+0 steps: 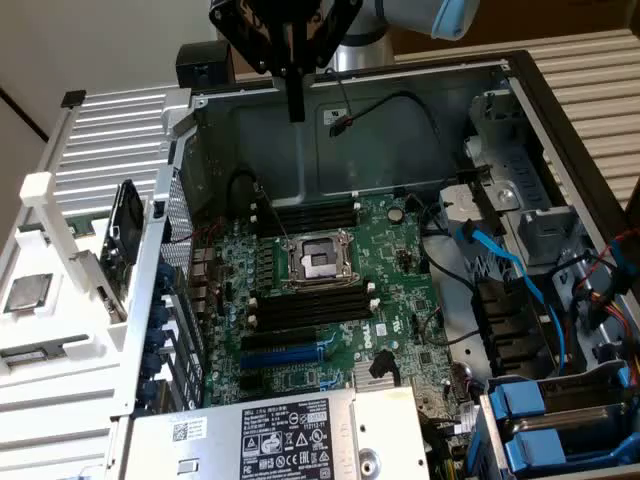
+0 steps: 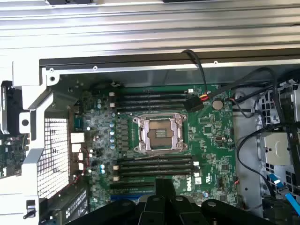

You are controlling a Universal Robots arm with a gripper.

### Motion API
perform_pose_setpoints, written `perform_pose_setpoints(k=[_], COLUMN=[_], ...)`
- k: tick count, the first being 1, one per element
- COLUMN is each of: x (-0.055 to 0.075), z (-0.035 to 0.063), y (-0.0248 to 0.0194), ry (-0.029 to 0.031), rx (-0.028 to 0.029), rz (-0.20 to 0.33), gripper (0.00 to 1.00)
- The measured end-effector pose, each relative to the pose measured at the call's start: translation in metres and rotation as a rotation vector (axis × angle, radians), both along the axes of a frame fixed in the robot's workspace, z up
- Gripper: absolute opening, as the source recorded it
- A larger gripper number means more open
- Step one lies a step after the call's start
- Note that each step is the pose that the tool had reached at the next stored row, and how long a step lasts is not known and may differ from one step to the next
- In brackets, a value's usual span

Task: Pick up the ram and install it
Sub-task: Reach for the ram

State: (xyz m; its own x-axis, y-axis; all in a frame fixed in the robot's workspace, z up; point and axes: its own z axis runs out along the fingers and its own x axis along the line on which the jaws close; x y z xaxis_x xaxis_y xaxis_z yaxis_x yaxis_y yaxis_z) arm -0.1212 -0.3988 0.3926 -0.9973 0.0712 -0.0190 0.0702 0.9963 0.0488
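Overhead, gripper [image 1: 295, 110], jaws closed on nothing, above open computer case [image 1: 400, 140], green motherboard [image 1: 395, 255] inside.

1. Board [image 1: 330, 290]: green, speckled with small silver and black parts.
2. Slots [image 1: 310, 305]: black with white end clips. A nearer slot [image 1: 285, 347] is blue.
3. Socket [image 1: 318, 260]: silver frame, dark centre.
4. Case [image 1: 400, 140]: dull grey metal. Its grille [image 2: 51, 154] has a fine pattern of holes.
5. Cable [image 1: 515, 268]: bright blue, at the exterior view's right, among black ones.
6. Handles [image 1: 540, 410]: blue, near right.
7. Label [image 1: 285, 440]: black with white print, on a silver box [image 1: 390, 430].
8. Gripper [image 1: 295, 110]: black.
9. Rack [image 1: 45, 200]: white, at the exterior view's left, with a silver chip [image 1: 28, 292] on it.
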Motion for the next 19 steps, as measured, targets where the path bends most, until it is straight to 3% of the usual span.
perform_pose_setpoints(k=[14, 19], x=[0.000, -0.017], z=[0.0000, 0.0000], y=[0.0000, -0.0023], ry=[-0.0001, 0.0000], rx=[0.0000, 0.0000], rz=[0.000, 0.000], gripper=[0.11, 0.11])
